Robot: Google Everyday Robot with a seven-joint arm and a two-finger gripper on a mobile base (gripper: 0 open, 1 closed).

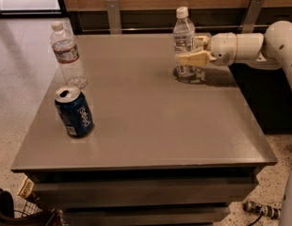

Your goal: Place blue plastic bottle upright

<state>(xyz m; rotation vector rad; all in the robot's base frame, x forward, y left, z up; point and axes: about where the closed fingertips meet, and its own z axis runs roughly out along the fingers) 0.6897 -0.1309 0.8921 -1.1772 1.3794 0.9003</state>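
Your claw [188, 51] is at the far right part of the surface [150, 126], reaching in from the right on a white arm [245, 46]. It is closed on the blue plastic bottle [183, 32], with one tan finger [193, 58] across the front of the bottle's lower body and the other behind it.

The blue plastic bottle stands upright with its white cap on top and its base at the surface. You cannot tell whether the base bears its full weight.

Well apart, on the left side, a clear bottle with a red-and-white label [67, 55] stands upright. A blue Pepsi can [74, 112] stands near it, toward the front edge.
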